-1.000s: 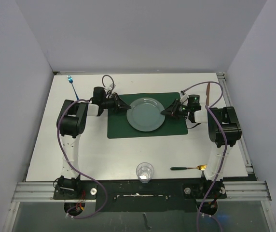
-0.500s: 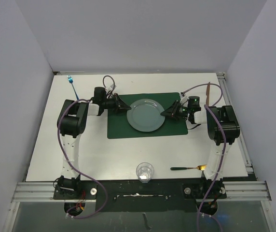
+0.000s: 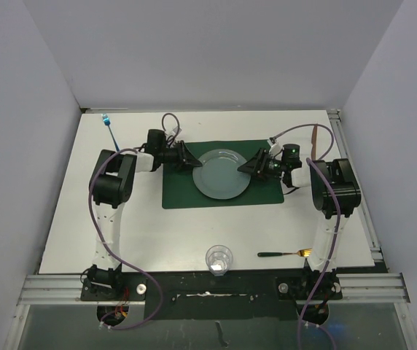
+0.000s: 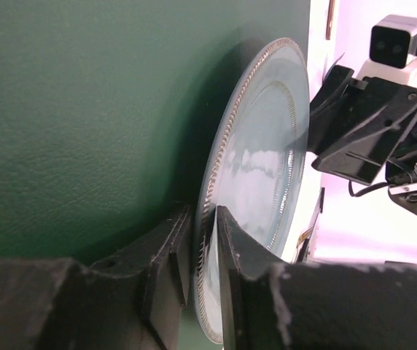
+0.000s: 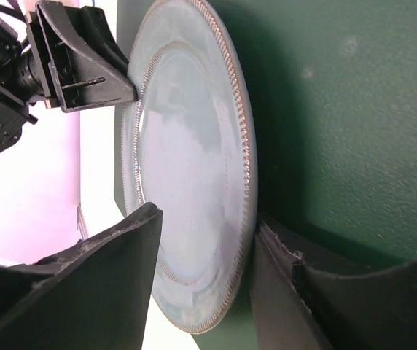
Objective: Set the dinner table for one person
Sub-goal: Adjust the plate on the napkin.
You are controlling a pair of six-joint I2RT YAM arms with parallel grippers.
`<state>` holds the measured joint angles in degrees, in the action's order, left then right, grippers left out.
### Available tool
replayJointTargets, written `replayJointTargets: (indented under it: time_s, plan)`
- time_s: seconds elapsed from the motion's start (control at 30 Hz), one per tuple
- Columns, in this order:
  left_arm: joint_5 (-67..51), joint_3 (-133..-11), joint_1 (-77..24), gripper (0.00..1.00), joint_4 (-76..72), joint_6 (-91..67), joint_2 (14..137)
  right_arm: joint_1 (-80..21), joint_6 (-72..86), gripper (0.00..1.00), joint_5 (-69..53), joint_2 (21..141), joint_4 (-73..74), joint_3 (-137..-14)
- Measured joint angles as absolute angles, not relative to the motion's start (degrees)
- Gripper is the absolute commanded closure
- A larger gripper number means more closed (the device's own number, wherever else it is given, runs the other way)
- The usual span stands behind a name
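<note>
A pale blue plate with a beaded rim lies in the middle of the dark green placemat on the white dinner table. My left gripper is at the plate's left rim. In the left wrist view the plate has its rim between the left gripper's jaws, which stand slightly apart. My right gripper reaches over the right rim. In the right wrist view the right gripper is open wide around the plate, one finger above it and one on the placemat.
A clear glass stands at the near edge. To its right lies a fork with a dark handle. A blue-tipped utensil lies at the far left, and a brown utensil at the far right by the rail.
Both grippers have opened around the plate's rim, the right one much wider. The right gripper has shifted a little left over the plate. The plate stays on the placemat.
</note>
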<state>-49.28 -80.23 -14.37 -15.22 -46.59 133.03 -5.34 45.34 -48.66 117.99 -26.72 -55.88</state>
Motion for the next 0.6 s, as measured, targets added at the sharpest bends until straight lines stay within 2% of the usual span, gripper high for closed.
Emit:
replayJointTargets:
  time_s: [0.07, 0.2, 0.6]
  plan:
    - [-48.9, -81.2, -14.8, 0.77, -13.1, -44.8, 133.0, -5.5, 45.3, 0.44, -49.5, 117.9, -27.5, -55.9]
    - [-48.2, -82.0, -15.0, 0.77, -9.8, -42.3, 132.6, -5.6, 45.1, 0.43, -50.1, 117.7, -27.9, -55.9]
    - [-46.9, -78.4, -14.4, 0.76, -5.3, -39.7, 128.8, -7.1, 40.0, 0.44, -48.6, 115.2, -21.3, -55.9]
